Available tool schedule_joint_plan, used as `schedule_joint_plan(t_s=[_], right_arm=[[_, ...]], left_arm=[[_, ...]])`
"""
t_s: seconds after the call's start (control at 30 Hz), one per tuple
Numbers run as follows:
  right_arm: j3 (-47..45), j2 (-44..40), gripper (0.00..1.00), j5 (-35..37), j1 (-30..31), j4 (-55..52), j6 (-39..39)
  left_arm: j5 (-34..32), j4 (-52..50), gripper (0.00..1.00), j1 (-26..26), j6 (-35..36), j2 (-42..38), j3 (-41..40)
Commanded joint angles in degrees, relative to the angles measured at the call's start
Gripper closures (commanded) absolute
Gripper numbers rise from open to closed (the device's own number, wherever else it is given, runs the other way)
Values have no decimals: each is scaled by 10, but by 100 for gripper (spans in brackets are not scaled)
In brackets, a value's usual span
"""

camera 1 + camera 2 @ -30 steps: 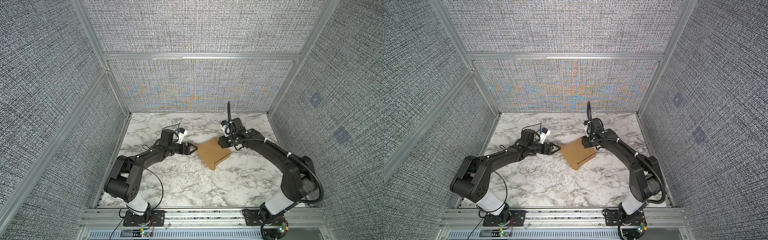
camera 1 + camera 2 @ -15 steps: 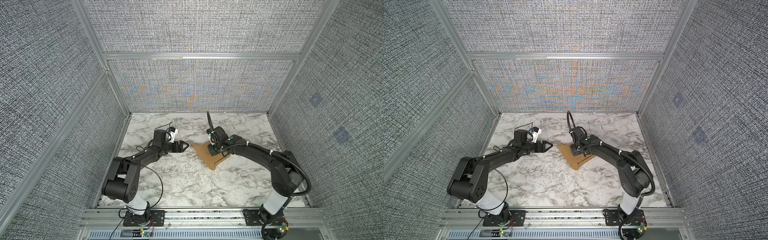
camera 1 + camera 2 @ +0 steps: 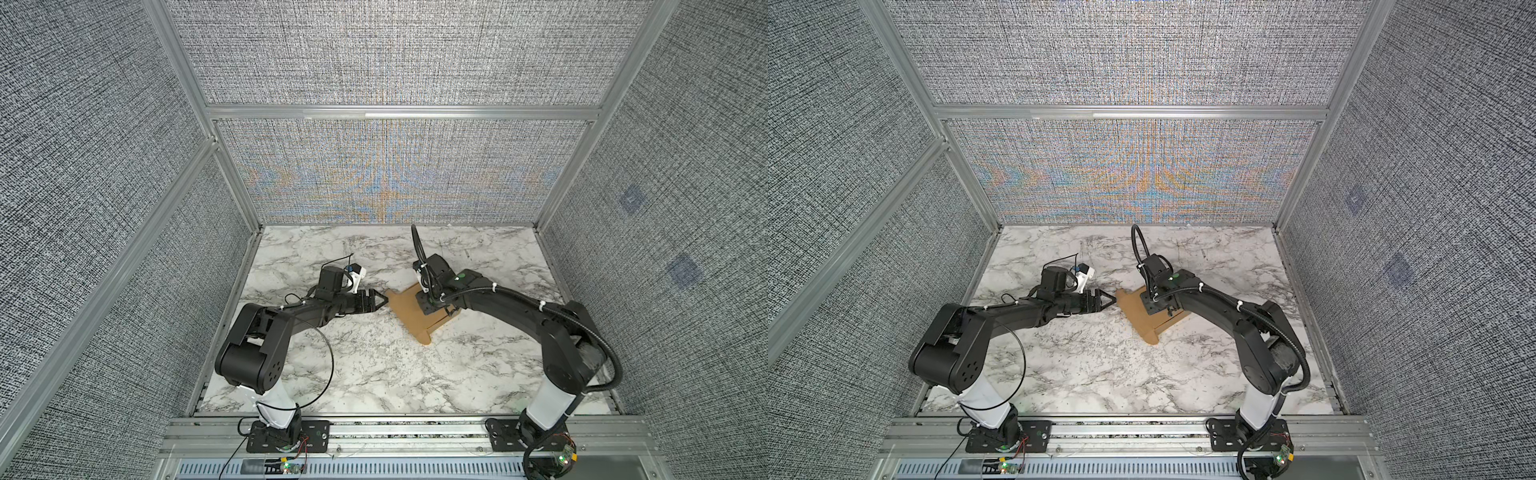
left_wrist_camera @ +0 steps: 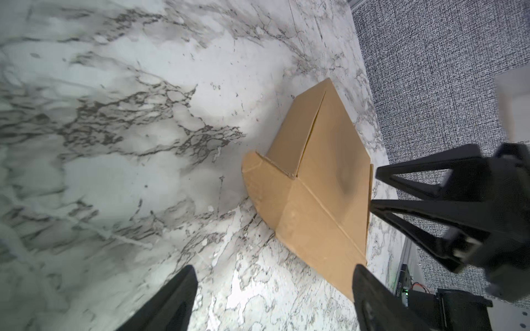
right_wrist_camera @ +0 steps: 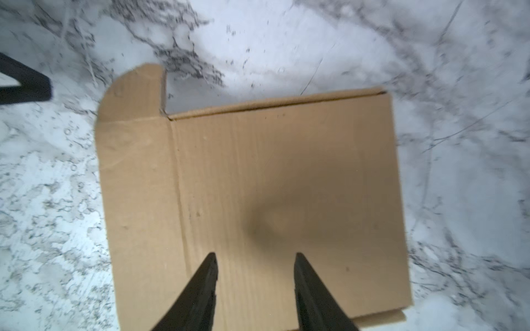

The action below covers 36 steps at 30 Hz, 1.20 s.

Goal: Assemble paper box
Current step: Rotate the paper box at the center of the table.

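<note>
The tan corrugated-cardboard paper box [image 5: 258,172] lies just ahead of the wide-spread left gripper [image 4: 275,286], beneath the half-spread, empty right gripper [image 5: 255,258].

matt cardboard paper box [image 5: 258,172], glossy marble tabletop [image 3: 374,365]

In both top views my right arm [image 3: 498,299] covers part of the box [image 3: 405,311] and its own fingertips. Right wrist view, blurred: the frame cuts the box, and I cannot tell whether the right gripper [image 5: 255,258] touches it. Left wrist view: the frame cuts the left gripper [image 4: 274,268].
</note>
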Motion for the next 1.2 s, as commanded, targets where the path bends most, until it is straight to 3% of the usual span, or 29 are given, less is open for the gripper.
schedule_joint_plan(t_s=[0.0, 0.13, 0.3, 0.5, 0.6, 0.67, 0.77, 0.87, 0.97, 1.07, 1.17], right_arm=[[1, -29, 50, 46, 35, -34, 3], [-57, -74, 49, 73, 33, -16, 53], [-126, -120, 52, 27, -13, 12, 105], [-164, -154, 59, -40, -35, 34, 126], [-217, -188, 71, -95, -29, 81, 174], [-273, -211, 80, -130, -20, 133, 219], [-335, -233, 90, -144, 10, 206, 280], [-367, -225, 92, -123, 36, 251, 315], [-377, -199, 92, -122, 49, 291, 330], [-379, -178, 92, -120, 55, 321, 332], [-387, -171, 92, -113, 56, 350, 338]], left_arm=[[8, 27, 17, 1, -6, 3, 13], [-1, -46, 28, 14, 93, 11, 81], [25, -181, 39, -7, 243, 20, 184], [15, -347, 47, -51, 610, -1, 269], [-69, -359, 44, -61, 748, 3, 279], [-100, -365, 41, -63, 779, 19, 305], [-80, -411, 41, -66, 762, 52, 354], [-59, -398, 41, -87, 769, 41, 317], [-70, -428, 39, -116, 874, 29, 293], [-16, -520, 35, -120, 999, 29, 293], [2, -502, 35, -128, 977, 18, 279]])
